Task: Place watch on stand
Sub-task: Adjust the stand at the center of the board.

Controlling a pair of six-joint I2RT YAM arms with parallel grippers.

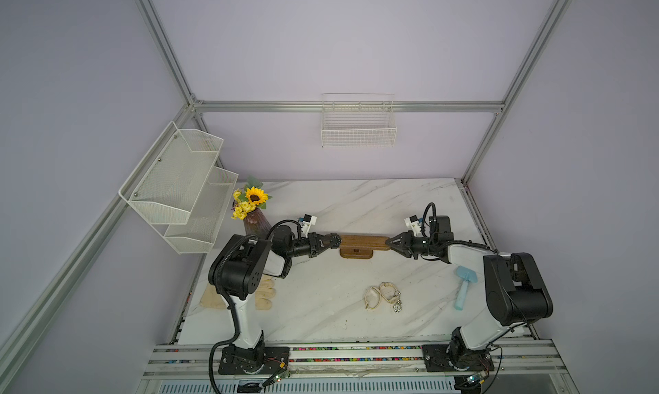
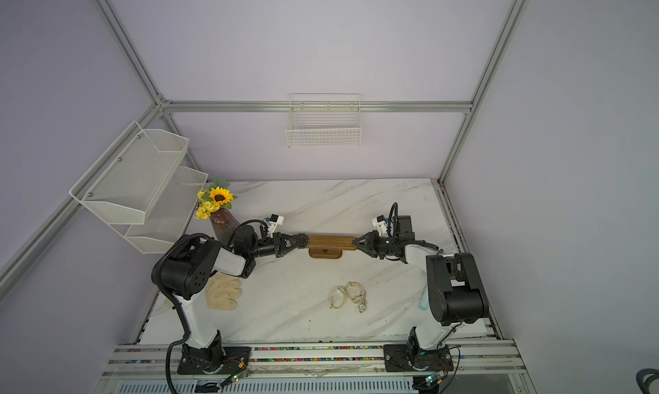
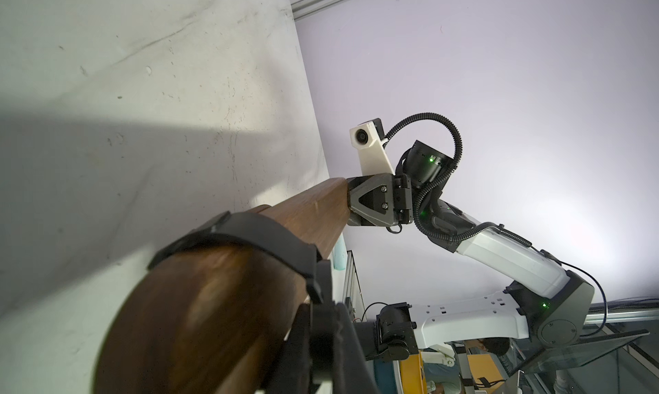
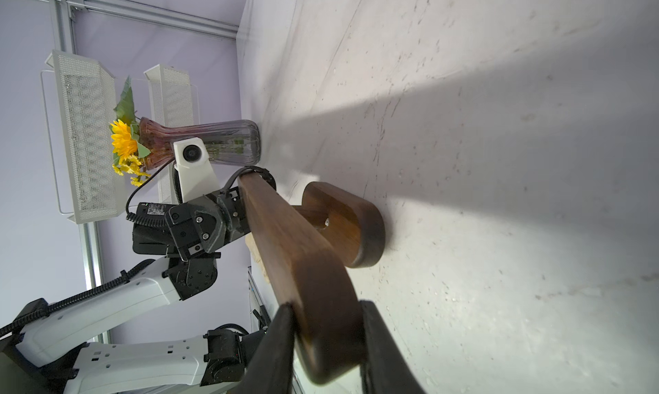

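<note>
While the right pincer (image 1: 391,244) clamps the stand (image 1: 363,240) steady, the left pincer (image 1: 331,242), closed on the watch (image 3: 256,233) strap, should slide its loop squarely inward.

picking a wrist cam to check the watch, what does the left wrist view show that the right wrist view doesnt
Only left wrist: the right tool from outside, clamped on the far end of the brown wooden stand, and a light blue handle behind it. Only right wrist: the left tool from outside, the purple glass vase of yellow sunflowers, the white mesh shelves. Both: the stand, the black watch strap looped over its end at the left tool, the white marble table.
</note>
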